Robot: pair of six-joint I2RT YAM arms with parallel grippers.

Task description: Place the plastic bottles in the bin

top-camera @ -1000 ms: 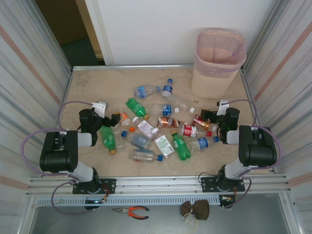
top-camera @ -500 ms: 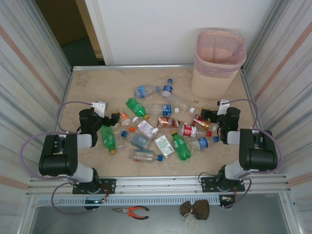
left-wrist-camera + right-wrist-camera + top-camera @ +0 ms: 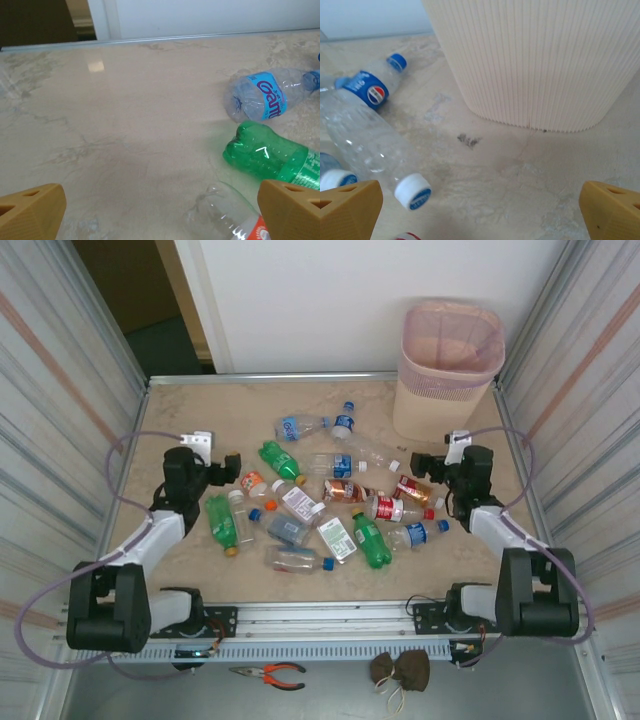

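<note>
The plastic bottles [image 3: 371, 540] lie scattered mid-table [image 3: 190, 410], roughly fifteen as far as the overlaps allow a count, three of them green, with one pink bin [image 3: 450, 370] at the far right corner. The left end effector [image 3: 232, 465] and right end effector [image 3: 420, 472] flank the pile, fingers wide apart and empty. Each would best take an outlying bottle across its body, not its cap.

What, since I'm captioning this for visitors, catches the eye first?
A jumble of plastic bottles litters the middle of the table, the green ones standing out. The tall pink bin stands upright at the far right corner, and the left gripper and right gripper flank the pile, both open.
</note>
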